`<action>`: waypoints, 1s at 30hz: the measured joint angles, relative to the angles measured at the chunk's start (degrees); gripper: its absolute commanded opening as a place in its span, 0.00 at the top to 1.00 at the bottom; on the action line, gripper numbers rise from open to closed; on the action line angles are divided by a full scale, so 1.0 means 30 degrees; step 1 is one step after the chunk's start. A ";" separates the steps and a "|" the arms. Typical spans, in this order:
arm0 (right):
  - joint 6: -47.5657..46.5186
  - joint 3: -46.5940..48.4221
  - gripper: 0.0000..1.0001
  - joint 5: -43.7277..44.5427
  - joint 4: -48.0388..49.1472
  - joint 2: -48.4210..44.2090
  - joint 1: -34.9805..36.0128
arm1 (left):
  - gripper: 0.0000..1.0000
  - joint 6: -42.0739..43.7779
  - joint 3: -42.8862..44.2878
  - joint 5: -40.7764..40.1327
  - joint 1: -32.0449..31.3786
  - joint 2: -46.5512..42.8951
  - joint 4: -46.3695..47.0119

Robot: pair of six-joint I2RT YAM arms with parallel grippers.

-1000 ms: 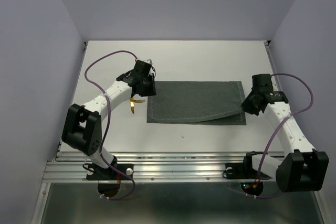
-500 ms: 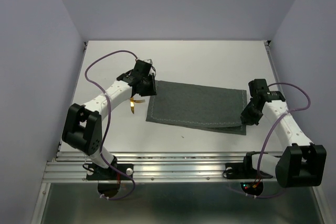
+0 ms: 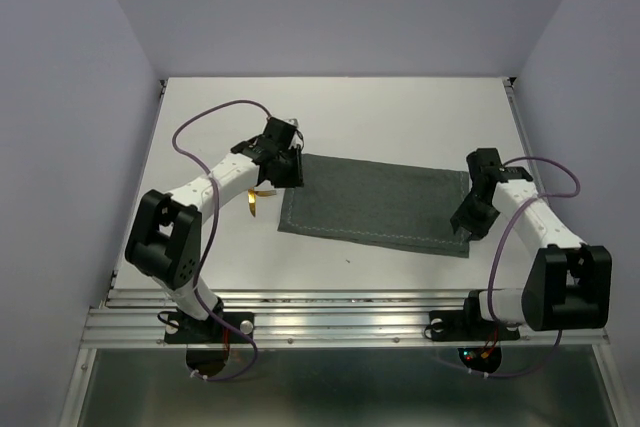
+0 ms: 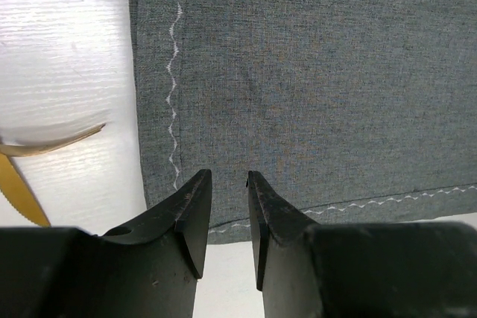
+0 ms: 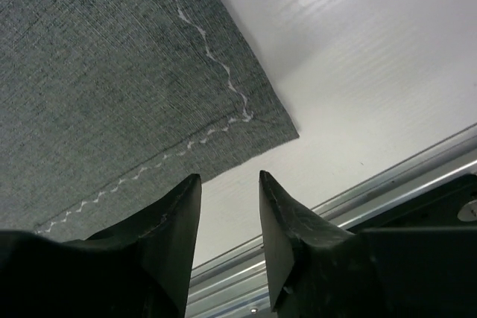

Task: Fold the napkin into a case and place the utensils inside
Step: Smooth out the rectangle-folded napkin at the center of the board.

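The napkin (image 3: 375, 202) lies flat on the white table as a dark grey-green rectangle with a light stitched hem. My left gripper (image 3: 292, 172) hovers over its far left corner. Its jaws (image 4: 227, 176) stand slightly apart and empty above the cloth (image 4: 313, 72). My right gripper (image 3: 466, 227) is at the napkin's near right corner. Its jaws (image 5: 229, 180) are open and empty beside the cloth's corner (image 5: 97, 72). Gold utensils (image 3: 256, 199) lie on the table just left of the napkin. They also show in the left wrist view (image 4: 19, 184). No case shape shows.
A ribbed metal rail (image 3: 340, 312) runs along the table's near edge and shows close under the right gripper (image 5: 387, 176). Purple walls enclose the table on the left, back and right. Purple cables loop off both arms.
The right gripper moved toward the near edge, and the raised near right flap of the napkin now lies flat. The left gripper shifted slightly right at the napkin's left corner.
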 measured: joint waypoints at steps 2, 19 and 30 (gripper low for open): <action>0.0073 0.0000 0.61 -0.0044 0.0765 0.0962 0.0000 | 0.63 -0.0007 0.0000 0.0197 -0.0015 0.0313 0.0219; -0.0240 0.1137 0.61 0.0255 0.4619 0.6506 0.0000 | 0.65 -0.1654 -0.0678 0.0554 0.0546 0.3628 0.2331; -0.1661 0.6411 0.60 -0.0998 0.5654 1.0768 0.0721 | 0.65 -0.2062 0.1435 0.0146 0.3424 0.5326 0.2361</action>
